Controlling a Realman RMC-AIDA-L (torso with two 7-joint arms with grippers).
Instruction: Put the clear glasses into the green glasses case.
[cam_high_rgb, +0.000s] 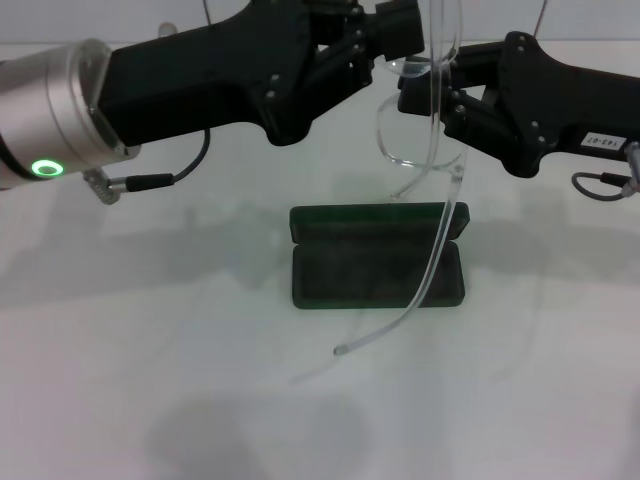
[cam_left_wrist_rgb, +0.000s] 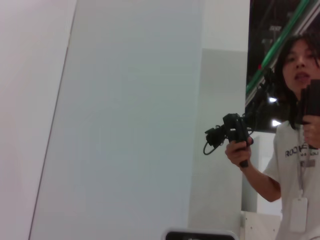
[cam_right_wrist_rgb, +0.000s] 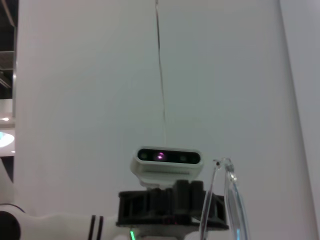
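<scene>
Head view: the two black grippers meet high above a white bench (cam_high_rgb: 120, 400), with the clear glasses (cam_high_rgb: 425, 150) held up in the air between them. The left gripper (cam_high_rgb: 400, 30) reaches in from the left and the right gripper (cam_high_rgb: 425, 90) from the right. Both sets of fingertips are crowded together behind the transparent frame, nearly closed, and it is hard to make out which fingers actually pinch the glasses; I cannot tell for either gripper. The lens is nearly invisible against the white surface. One long clear arm of the glasses hangs down, curving across the green glasses case (cam_high_rgb: 378, 255) and ending in front of it.

The case lies open near the middle of the bench, directly below the glasses, its lid laid back toward the far edge, dark lining showing.

The left wrist view faces a pale wall and a person (cam_left_wrist_rgb: 295, 150) holding a black handheld device (cam_left_wrist_rgb: 232, 132). The right wrist view shows the left arm's wrist camera (cam_right_wrist_rgb: 167, 161) and part of the clear frame.
</scene>
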